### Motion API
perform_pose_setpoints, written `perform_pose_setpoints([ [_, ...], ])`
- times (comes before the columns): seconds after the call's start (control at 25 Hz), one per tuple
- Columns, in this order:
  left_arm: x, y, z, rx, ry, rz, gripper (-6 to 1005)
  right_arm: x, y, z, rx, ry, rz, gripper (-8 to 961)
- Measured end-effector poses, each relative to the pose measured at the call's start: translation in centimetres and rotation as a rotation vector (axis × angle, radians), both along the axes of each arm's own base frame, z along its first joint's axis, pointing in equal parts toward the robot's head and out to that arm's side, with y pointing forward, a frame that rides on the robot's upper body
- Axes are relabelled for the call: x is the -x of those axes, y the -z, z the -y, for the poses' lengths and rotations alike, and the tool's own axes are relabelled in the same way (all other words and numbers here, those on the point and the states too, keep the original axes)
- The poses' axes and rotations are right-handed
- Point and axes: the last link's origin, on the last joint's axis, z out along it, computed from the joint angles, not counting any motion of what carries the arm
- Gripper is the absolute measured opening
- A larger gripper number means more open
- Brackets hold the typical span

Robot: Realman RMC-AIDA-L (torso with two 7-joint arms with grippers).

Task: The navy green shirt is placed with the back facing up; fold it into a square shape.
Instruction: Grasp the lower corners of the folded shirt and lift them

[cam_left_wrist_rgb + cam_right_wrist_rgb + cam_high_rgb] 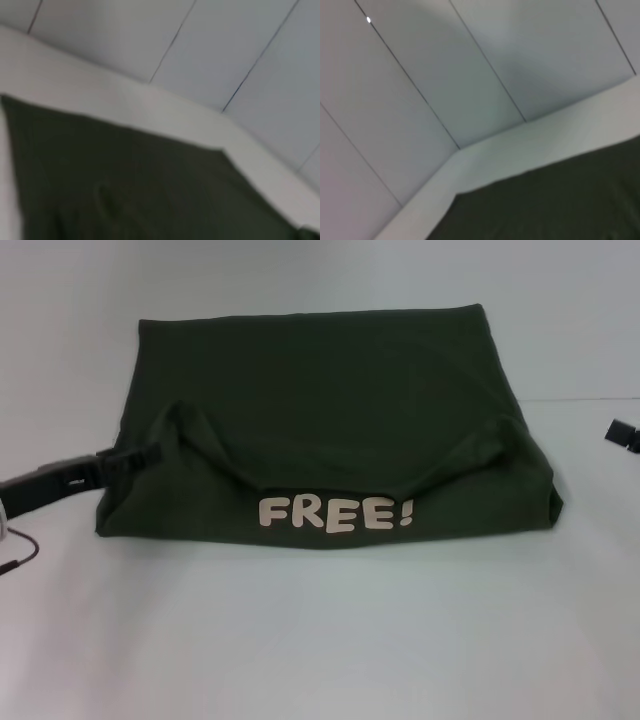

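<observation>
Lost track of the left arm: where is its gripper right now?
In the head view the left gripper is at the shirt's left edge, by the raised left fold.

Left gripper (140,457): low, reaching in from the left edge.
Right gripper (626,434): only its tip shows at the right edge.

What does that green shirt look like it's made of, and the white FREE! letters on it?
The navy green shirt looks like soft matte knit cloth, probably cotton: it sags and creases where folded. The FREE! lettering seems a smooth, flat cream print, likely ink or vinyl. The left gripper sits at its edge.
</observation>
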Motion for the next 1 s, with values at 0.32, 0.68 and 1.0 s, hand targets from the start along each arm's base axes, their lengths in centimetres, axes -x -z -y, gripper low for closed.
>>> perform_pose_setpoints([
  [0.32, 2.1, 0.5, -0.4, 0.015, -0.096, -0.143, 868, -0.4, 0.6, 0.3, 0.049, 0.016, 0.034, 945],
  [0.68, 2.6, 2.4, -0.3, 0.06, -0.093, -0.265, 865, -0.6, 0.4, 0.3, 0.05, 0.023, 0.034, 945],
  [1.0, 2.7, 2.8, -0.3, 0.065, -0.092, -0.3, 863, -0.6, 0.3, 0.1, 0.047, 0.026, 0.039, 944],
])
